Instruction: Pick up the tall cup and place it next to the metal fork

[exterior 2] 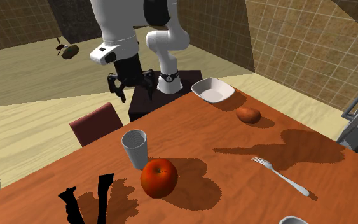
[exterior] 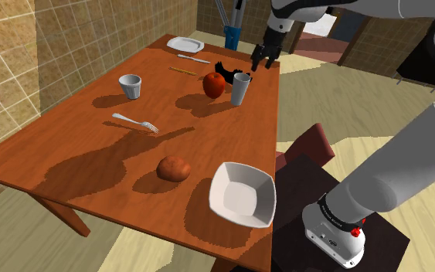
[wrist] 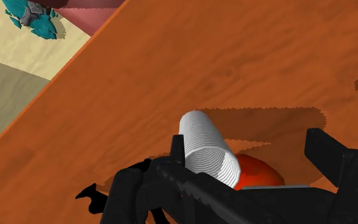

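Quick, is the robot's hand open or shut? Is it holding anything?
Gripper: open, holding nothing; the tall white cup is not between its fingers.

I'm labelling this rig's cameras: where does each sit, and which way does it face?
Shoulder view: beside the stand, looking down over the table; arm and open gripper show.
Second exterior view: across the table, facing the arm; cup and apple nearest.
Wrist view: on the hand, looking down at the cup; black fingers show.
Shared: all three show cup and apple.
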Controlling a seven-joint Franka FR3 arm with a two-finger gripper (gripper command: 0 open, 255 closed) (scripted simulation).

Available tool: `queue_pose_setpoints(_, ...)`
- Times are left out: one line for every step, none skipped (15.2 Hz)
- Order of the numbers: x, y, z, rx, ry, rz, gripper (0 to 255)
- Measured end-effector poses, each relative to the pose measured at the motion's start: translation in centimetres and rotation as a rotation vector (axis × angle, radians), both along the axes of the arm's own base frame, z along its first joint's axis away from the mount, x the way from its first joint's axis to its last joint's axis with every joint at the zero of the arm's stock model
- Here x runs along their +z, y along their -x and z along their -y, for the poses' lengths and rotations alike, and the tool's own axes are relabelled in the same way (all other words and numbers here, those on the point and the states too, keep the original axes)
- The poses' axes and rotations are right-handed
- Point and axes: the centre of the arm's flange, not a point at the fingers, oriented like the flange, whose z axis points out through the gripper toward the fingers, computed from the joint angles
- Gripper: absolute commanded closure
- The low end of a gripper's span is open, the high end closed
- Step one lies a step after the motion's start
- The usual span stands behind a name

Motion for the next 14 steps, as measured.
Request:
queue_pose_setpoints(-0.5,-1.2,0.6,0.007,0.000,-0.002,0)
queue_pose_setpoints(-1.4,-2.1,1.3,0.014,0.000,-0.005,0)
queue_pose_setpoints(-1.9,-3.1,1.8,0.020,-0.001,-0.009,0)
queue_pose_setpoints(-2.4,-4.1,2.3,0.027,-0.001,-0.012,0)
queue_pose_setpoints(-3.1,-5.0,2.7,0.034,-0.001,-0.015,0)
queue_pose_setpoints(-4.0,-6.2,3.2,0.041,-0.002,-0.017,0)
queue_pose_setpoints(-4.5,-7.2,3.6,0.048,-0.002,-0.021,0)
queue_pose_setpoints(-5.1,-8.3,4.6,0.055,-0.002,-0.024,0)
queue_pose_setpoints(-5.9,-9.5,5.5,0.061,-0.002,-0.027,0)
queue_pose_setpoints(-6.5,-9.9,5.6,0.064,-0.003,-0.029,0)
queue_pose_setpoints(-7.0,-10.1,5.5,0.066,-0.003,-0.030,0)
queue_pose_setpoints(-7.7,-10.4,5.3,0.068,-0.003,-0.030,0)
queue_pose_setpoints(-8.1,-10.5,5.2,0.068,-0.003,-0.030,0)
queue_pose_setpoints(-8.8,-10.6,5.3,0.069,-0.003,-0.030,0)
